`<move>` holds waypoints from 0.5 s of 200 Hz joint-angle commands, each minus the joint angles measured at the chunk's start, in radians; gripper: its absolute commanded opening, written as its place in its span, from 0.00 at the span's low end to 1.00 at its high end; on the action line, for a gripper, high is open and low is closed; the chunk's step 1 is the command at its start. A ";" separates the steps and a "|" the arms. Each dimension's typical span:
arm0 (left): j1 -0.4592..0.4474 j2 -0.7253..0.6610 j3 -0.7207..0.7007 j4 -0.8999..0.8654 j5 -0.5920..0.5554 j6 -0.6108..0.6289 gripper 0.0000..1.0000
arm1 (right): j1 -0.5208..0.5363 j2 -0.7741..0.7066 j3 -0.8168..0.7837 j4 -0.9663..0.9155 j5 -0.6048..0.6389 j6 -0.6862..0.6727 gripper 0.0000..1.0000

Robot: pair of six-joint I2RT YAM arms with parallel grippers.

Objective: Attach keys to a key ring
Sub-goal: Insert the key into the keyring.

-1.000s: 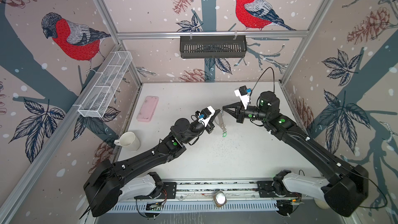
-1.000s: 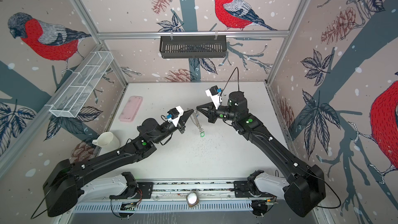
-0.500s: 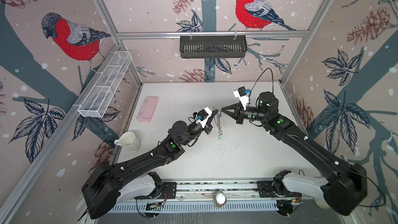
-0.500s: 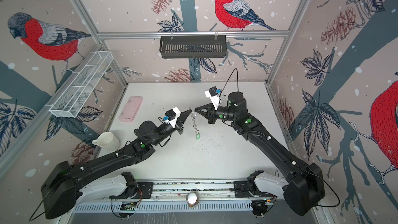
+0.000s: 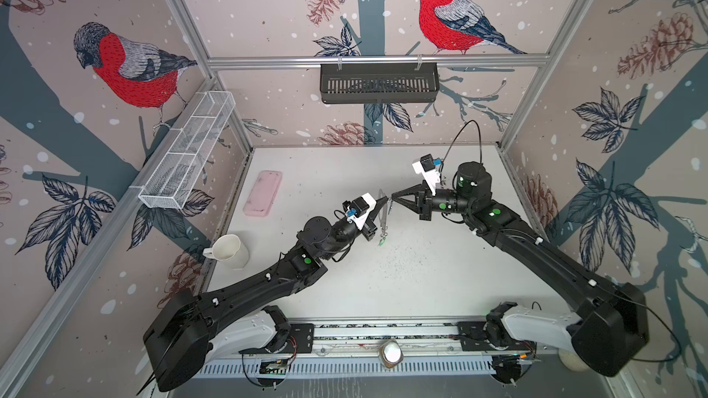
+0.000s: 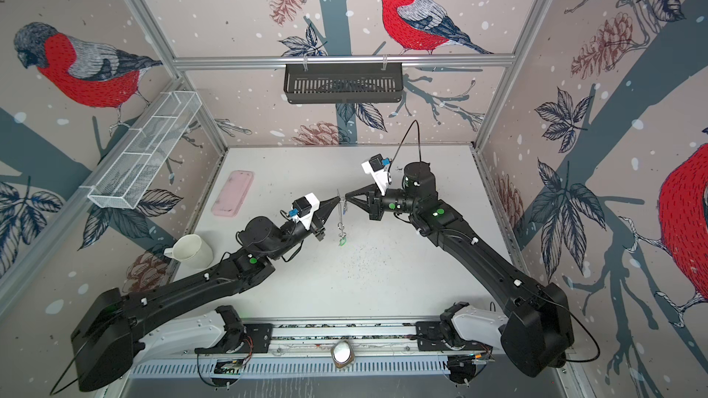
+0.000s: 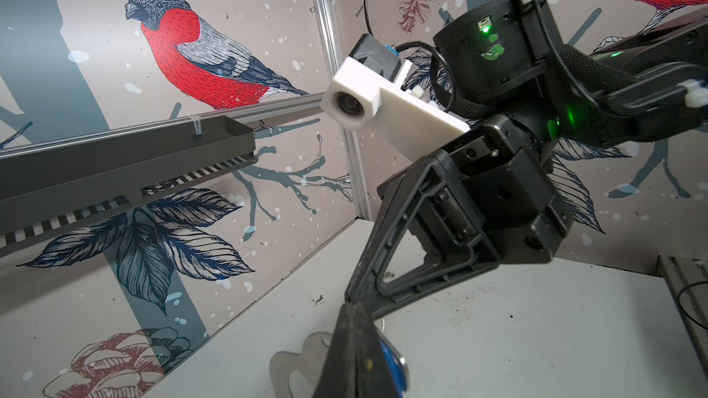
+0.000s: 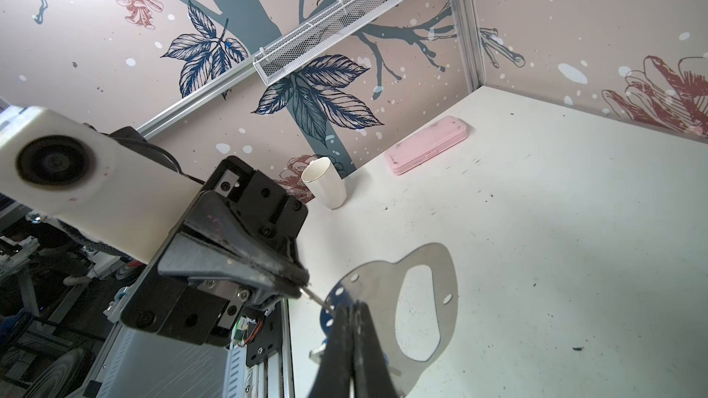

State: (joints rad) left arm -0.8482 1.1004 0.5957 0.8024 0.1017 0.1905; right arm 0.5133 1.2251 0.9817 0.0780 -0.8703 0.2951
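Note:
The key ring (image 8: pixel 444 300), a thin grey plate with an oval cutout, hangs upright between both grippers above the table's middle; both top views show it edge-on (image 5: pixel 383 218) (image 6: pixel 339 214). My left gripper (image 5: pixel 384 201) (image 7: pixel 354 323) is shut on a thin wire at the plate's holed edge (image 8: pixel 316 296). My right gripper (image 5: pixel 391 197) (image 8: pixel 350 319) is shut tip to tip against it, where the blue-tagged key (image 7: pixel 390 361) (image 5: pixel 390 207) hangs; its exact grip is hidden. The green-tagged key (image 5: pixel 382 241) (image 6: pixel 342 240) dangles below the plate.
A pink oblong case (image 5: pixel 263 193) lies at the table's left. A white mug (image 5: pixel 230 251) stands at the left edge. A white wire basket (image 5: pixel 187 155) hangs on the left wall, a black one (image 5: pixel 378 82) on the back wall.
Both gripper tips have stayed close together. The plate and green tag, tilted toward the right arm a second ago, have swung left and now hang straight down.

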 commanded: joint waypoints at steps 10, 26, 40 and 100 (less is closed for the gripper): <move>0.000 -0.006 0.006 0.181 0.004 0.004 0.00 | -0.013 0.004 0.005 -0.060 0.009 -0.005 0.10; 0.001 -0.005 0.005 0.182 0.004 0.004 0.00 | -0.033 -0.009 -0.002 -0.044 0.014 0.011 0.15; 0.000 -0.006 0.007 0.181 0.003 0.004 0.00 | -0.056 -0.025 -0.019 -0.005 0.004 0.036 0.19; 0.000 -0.009 0.011 0.166 0.020 0.009 0.00 | -0.092 -0.070 -0.027 0.048 -0.010 0.048 0.41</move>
State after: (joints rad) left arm -0.8482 1.0958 0.5968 0.9081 0.1047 0.1913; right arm 0.4274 1.1690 0.9516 0.0654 -0.8623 0.3374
